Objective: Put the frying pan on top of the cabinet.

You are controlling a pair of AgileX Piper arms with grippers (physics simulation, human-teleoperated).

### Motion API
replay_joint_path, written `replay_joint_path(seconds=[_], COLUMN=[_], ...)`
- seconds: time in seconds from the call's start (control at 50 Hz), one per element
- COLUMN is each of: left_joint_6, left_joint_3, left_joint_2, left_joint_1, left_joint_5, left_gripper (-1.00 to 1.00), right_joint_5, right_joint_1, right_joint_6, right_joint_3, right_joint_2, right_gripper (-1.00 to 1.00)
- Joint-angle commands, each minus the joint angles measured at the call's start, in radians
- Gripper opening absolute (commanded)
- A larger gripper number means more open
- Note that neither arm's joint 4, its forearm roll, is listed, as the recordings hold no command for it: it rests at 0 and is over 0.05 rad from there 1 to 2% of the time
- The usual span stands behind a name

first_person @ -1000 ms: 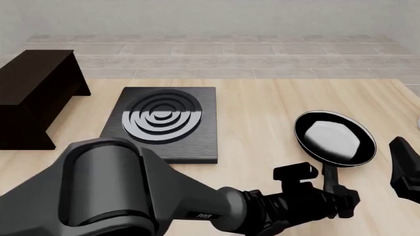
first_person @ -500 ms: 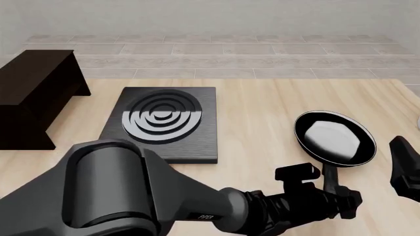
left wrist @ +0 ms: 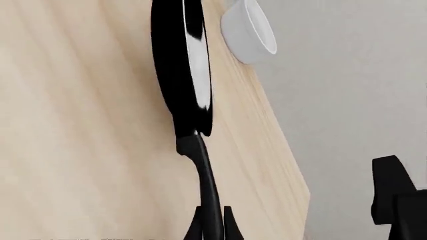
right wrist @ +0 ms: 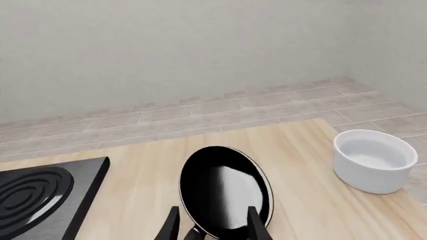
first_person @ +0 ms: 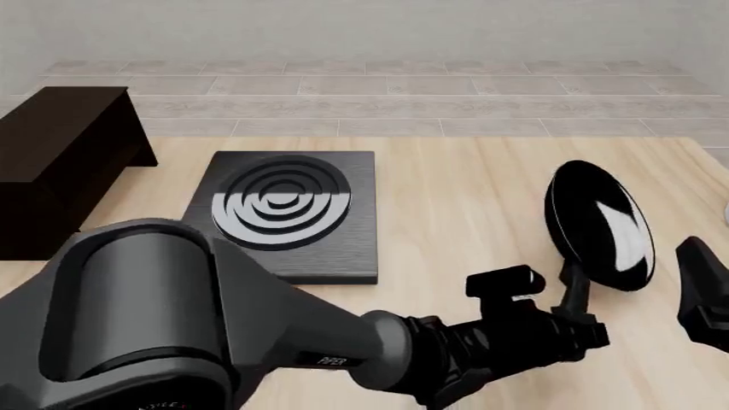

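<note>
The frying pan [first_person: 598, 231] is held above the table at the right, tipped steeply so its pale inside faces right. My left gripper [first_person: 575, 318] is shut on its thin black handle [left wrist: 207, 190], near the handle's end; the left wrist view shows the pan [left wrist: 183, 65] edge-on beyond the fingers [left wrist: 229, 224]. The dark cabinet [first_person: 57, 154] stands at the far left, its flat top bare. My right gripper [right wrist: 212, 227] is open, just short of the pan [right wrist: 223, 192], and shows at the right edge of the front view [first_person: 701, 295].
A flat black stove plate [first_person: 285, 209] with concentric rings lies between the cabinet and the pan. A white bowl [right wrist: 373, 160] sits near the table's right edge. My left arm's bulky link [first_person: 160, 325] fills the lower left of the front view.
The pan lay flat on the table; now it is raised and rolled up onto its side, held by the handle. The right gripper has stayed put.
</note>
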Motion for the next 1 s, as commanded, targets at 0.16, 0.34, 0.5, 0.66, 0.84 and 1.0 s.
replay_joint_path(seconds=[0.16, 0.34, 0.5, 0.66, 0.84, 1.0], left_joint_6=[0.052, 0.074, 0.089, 0.115, 0.153, 0.132], left_joint_3=[0.110, 0.187, 0.270, 0.330, 0.440, 0.515], left_joint_2=[-0.159, -0.271, -0.399, -0.516, -0.753, -0.926], left_joint_1=[0.067, 0.117, 0.141, 0.190, 0.274, 0.343], left_joint_5=[-0.016, -0.019, -0.035, -0.026, 0.010, 0.055], left_gripper=[-1.00, -1.00, -1.00, -1.00, -1.00, -1.00], right_joint_5=[0.025, 0.045, 0.050, 0.073, 0.115, 0.162], right_joint_1=[0.011, 0.022, 0.025, 0.031, 0.036, 0.052], right_joint_6=[-0.003, -0.003, -0.002, -0.004, -0.013, -0.025], right_joint_3=[0.000, 0.000, 0.000, -0.001, -0.001, 0.000], right_joint_2=[-0.035, -0.062, -0.068, -0.092, -0.137, -0.187], right_gripper=[1.00, 1.00, 1.00, 1.00, 1.00, 1.00])
